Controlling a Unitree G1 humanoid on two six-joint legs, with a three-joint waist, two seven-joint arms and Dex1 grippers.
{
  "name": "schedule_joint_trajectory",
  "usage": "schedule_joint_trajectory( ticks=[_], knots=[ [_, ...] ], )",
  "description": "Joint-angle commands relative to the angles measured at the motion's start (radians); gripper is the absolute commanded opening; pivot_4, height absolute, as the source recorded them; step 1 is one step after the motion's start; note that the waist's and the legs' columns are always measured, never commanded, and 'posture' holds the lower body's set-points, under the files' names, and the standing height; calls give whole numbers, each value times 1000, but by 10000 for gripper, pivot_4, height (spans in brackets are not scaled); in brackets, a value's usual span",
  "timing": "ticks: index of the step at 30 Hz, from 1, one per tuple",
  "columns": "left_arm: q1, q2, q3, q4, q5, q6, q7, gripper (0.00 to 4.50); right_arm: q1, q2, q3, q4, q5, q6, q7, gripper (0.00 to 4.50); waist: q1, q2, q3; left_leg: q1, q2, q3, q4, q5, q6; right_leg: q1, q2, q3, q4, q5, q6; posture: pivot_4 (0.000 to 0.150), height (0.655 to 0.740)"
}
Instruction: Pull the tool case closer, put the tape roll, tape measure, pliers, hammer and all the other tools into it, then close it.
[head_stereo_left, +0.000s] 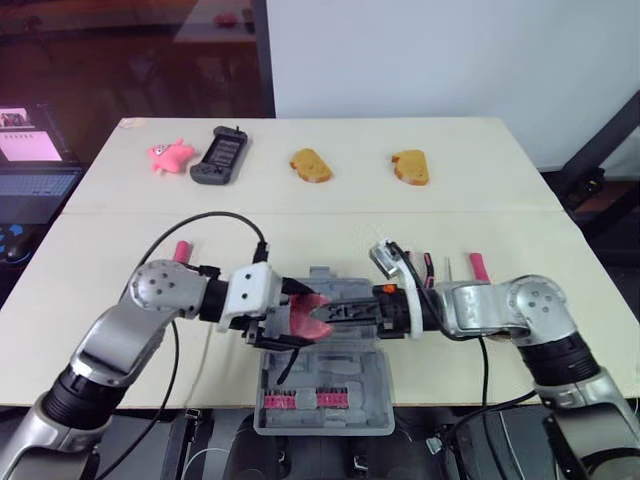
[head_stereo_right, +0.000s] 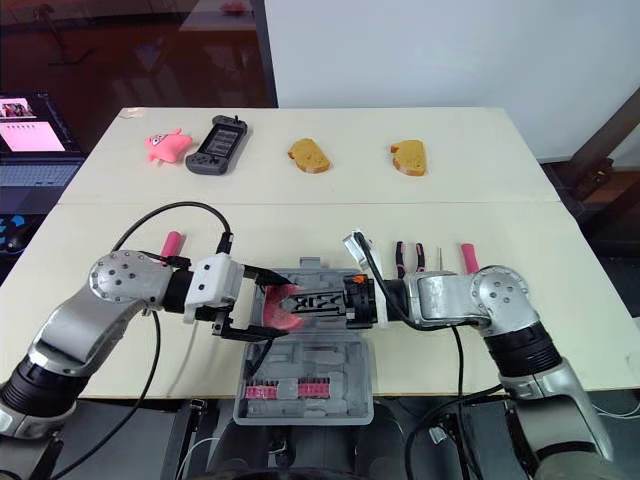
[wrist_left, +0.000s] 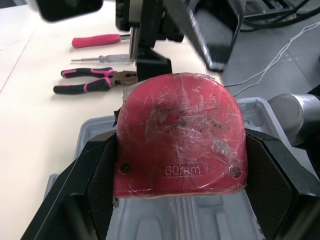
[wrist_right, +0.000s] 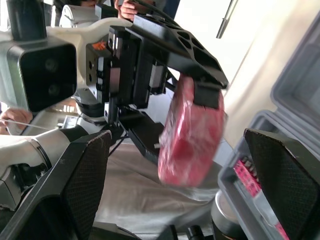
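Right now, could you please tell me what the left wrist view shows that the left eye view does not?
The left wrist view adds the "60mm" lettering and wrinkled clear wrap on the red tape measure, clamped by the left gripper. The left eye view adds the pink toy, black handheld device and two bread slices on the table's far side. Both share the tape measure over the open grey tool case, the pliers and the pink-handled hammer.

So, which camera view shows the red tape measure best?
The left wrist view: the tape measure shows its whole flat side, clamped in the left gripper. The right wrist view shows it from the edge. In the eye views the gripper hides most of it.
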Motion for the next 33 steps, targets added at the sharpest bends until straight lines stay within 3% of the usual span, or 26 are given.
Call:
schedule_joint_trajectory(
  ticks=[1,6,7,10,12,14,20,23,28,33],
  knots=[
    [-2,0,2,-37,-13,0,7,29683,-2,29,-58,-2,26,-6,-27,31852,0,0,0,0,0,0,0,0,0,0,0,0,0,0,0,1500,7188],
    [-16,-2,-4,-32,0,-5,14,29683,4,37,-71,-6,26,9,-35,7276,1,0,0,0,0,0,0,0,0,0,0,0,0,0,0,1500,7188],
    [-22,-1,-3,-27,6,-8,15,29683,5,34,-74,-6,26,12,-33,5553,1,0,0,0,0,0,0,0,0,0,0,0,0,0,0,1500,7188],
    [-32,-7,10,-18,-5,4,22,29683,6,21,-81,-5,26,23,-18,5552,0,0,0,0,0,0,0,0,0,0,0,0,0,0,0,1500,7188],
    [-29,2,15,-23,-16,14,12,39802,3,8,-81,-4,26,34,-3,5552,0,0,0,0,0,0,0,0,0,0,0,0,0,0,0,1500,7188],
    [-26,8,25,-27,-29,23,10,45000,-2,-8,-80,0,26,44,10,5481,0,0,0,0,0,0,0,0,0,0,0,0,0,0,0,1500,7188],
    [6,67,148,-36,-142,86,0,45000,-39,-145,-94,50,26,106,108,5481,0,0,0,0,0,0,0,0,0,0,0,0,0,0,0,1500,7188],
    [94,121,262,-76,-224,125,-17,45000,-19,-292,-145,52,26,97,91,5481,0,0,0,0,0,0,0,0,0,0,0,0,0,0,0,1500,7188],
    [301,160,412,-166,-294,149,6,45000,70,-456,-247,-11,-112,108,186,5481,1,0,0,0,0,0,-1,0,0,-1,0,0,-1,0,0,1500,7188],
    [460,144,477,-256,-320,138,40,45000,294,-537,-309,-173,-467,10,520,5481,10,0,0,0,0,0,-1,0,0,0,-1,1,-2,0,0,1500,7188]
  ],
)
